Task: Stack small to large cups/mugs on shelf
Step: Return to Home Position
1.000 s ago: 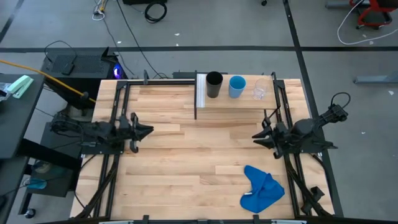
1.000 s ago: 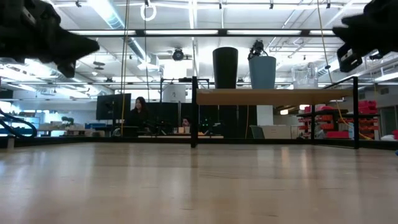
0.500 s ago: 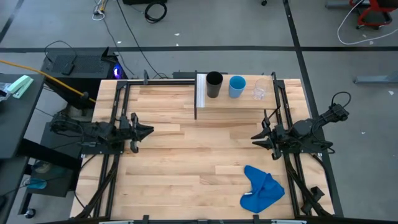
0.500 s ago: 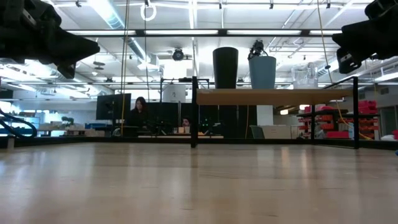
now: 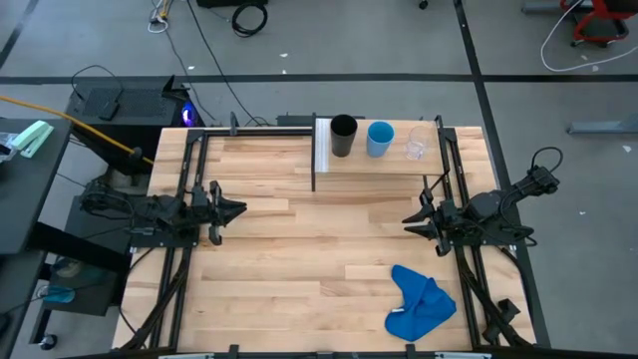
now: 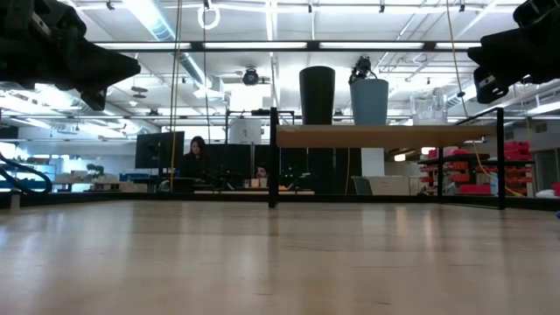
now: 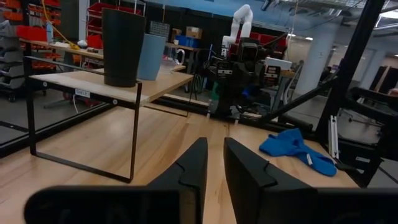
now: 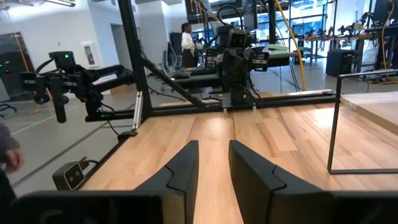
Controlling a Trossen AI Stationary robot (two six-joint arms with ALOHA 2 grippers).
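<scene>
Clear cup (image 5: pixel 416 146), blue cup (image 5: pixel 379 139), black cup (image 5: pixel 343 136) stood apart on shelf (image 5: pixel 377 164). Left gripper (image 7: pixel 211 163), right gripper (image 8: pixel 213 163): fingers slightly parted, empty. Advice: right gripper pinch clear cup's rim gently, lift straight, lower into blue.

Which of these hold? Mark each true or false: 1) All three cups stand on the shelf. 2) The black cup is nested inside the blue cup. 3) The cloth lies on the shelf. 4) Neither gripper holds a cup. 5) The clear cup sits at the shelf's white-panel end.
1) True: the black cup, blue cup and clear cup all stand on the shelf.
2) False: they stand side by side, unstacked.
3) False: the cloth lies on the table, near the right gripper.
4) True: the left gripper and the right one are both empty.
5) False: the black cup is nearest the panel; the clear cup is at the far end.
</scene>
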